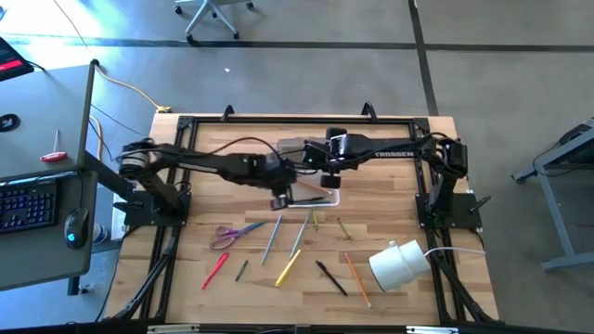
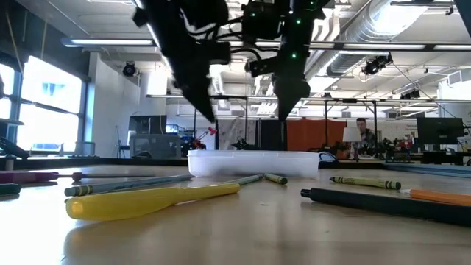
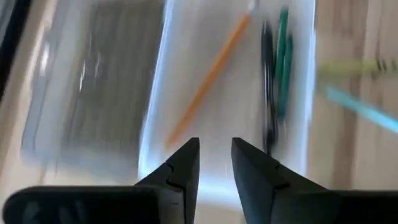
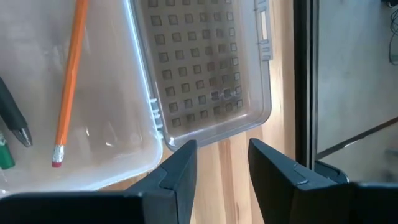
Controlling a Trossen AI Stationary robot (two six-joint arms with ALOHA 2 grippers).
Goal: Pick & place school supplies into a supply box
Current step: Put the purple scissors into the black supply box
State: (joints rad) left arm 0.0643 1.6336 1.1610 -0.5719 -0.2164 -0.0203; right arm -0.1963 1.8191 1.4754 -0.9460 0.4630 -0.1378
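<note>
The clear supply box (image 1: 311,193) lies open at the table's middle, its dotted lid (image 4: 205,68) folded out flat toward the far edge. In it lie an orange pencil (image 3: 208,78), a black pen (image 3: 268,93) and a green pen (image 3: 283,62). My left gripper (image 3: 216,155) hangs open above the box's near left end (image 1: 280,199), with nothing between its fingers. My right gripper (image 4: 222,162) stands open and empty above the box's right end (image 1: 332,178), by the hinge. More school supplies lie loose on the wood nearer the front edge.
Loose on the table: purple scissors (image 1: 232,234), a red pen (image 1: 215,269), a yellow marker (image 1: 288,268), a black pen (image 1: 330,277), an orange pencil (image 1: 357,278) and bluish pencils (image 1: 271,239). A white roll (image 1: 399,263) stands near the front right. A black frame (image 1: 297,119) rims the table.
</note>
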